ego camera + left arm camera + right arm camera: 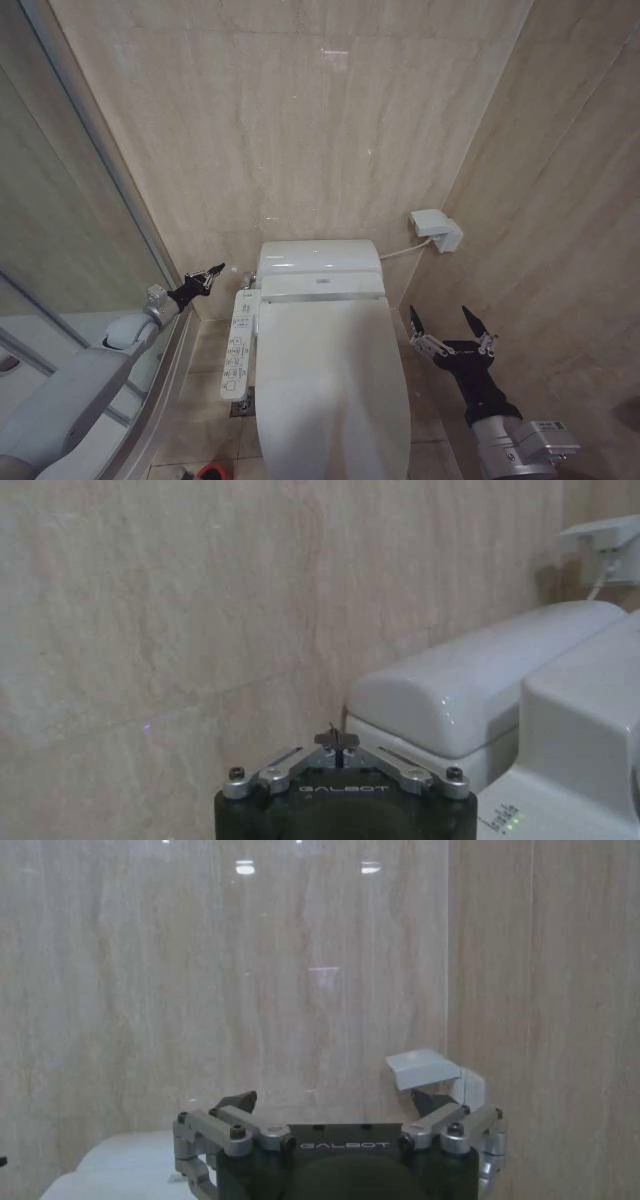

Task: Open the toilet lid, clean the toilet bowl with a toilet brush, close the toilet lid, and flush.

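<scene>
While the toilet lid (335,385) lies flat and shut over the bowl, its long axis running from the tank at the wall toward the robot, I judge that only the last step, the flush, is left. The right end effector (450,325) hangs beside its right edge with fingers spread, and the left end effector (212,274), fingers pressed together, hovers near the tank's left corner; the next move calls for the left one to reach the flush lever at the tank's left side and flush.
</scene>
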Available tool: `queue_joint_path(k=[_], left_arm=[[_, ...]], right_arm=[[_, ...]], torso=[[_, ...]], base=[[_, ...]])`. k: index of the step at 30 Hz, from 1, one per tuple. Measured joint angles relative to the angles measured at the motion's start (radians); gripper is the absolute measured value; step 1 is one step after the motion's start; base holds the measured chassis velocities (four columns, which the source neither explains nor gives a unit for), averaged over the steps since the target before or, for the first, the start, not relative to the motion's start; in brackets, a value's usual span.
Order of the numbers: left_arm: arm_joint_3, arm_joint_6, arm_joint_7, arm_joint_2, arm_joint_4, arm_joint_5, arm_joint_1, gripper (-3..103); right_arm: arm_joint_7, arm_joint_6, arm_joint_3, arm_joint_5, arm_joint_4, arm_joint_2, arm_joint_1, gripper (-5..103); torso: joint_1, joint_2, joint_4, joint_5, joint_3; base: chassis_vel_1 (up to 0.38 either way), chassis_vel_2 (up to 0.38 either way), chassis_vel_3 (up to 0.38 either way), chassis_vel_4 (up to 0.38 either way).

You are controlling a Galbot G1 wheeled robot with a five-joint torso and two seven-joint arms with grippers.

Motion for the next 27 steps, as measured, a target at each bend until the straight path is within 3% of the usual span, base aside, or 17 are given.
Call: queue_joint_path(k=[3, 6, 10, 27], left_arm=[[0.01, -0.022, 0.03, -0.008, 0.037, 0.002, -0.014, 0], [0.04, -0.083, 0.121, -0.038, 0.143, 0.008, -0.05, 0], [0.063, -0.111, 0.164, -0.07, 0.217, 0.01, -0.079, 0], [0.099, -0.149, 0.227, -0.195, 0.398, 0.046, -0.174, 0]], right_arm=[[0.0, 0.0, 0.0, 0.0, 0.0, 0.0, 0.0, 100], [0.0, 0.0, 0.0, 0.0, 0.0, 0.0, 0.0, 100], [0.0, 0.0, 0.0, 0.0, 0.0, 0.0, 0.0, 100], [0.0, 0.0, 0.0, 0.0, 0.0, 0.0, 0.0, 100]], torso=[[0.0, 0.0, 0.0002, -0.0001, 0.0], [-0.001, 0.0, 0.0003, -0.0002, 0.0], [-0.001, 0.0, 0.0004, -0.0002, 0.0], [-0.001, 0.0, 0.0003, -0.0001, 0.0]], base=[[0.0, 0.0, 0.0, 0.0], [0.0, 0.0, 0.0, 0.0], [0.0, 0.0, 0.0, 0.0], [0.0, 0.0, 0.0, 0.0]])
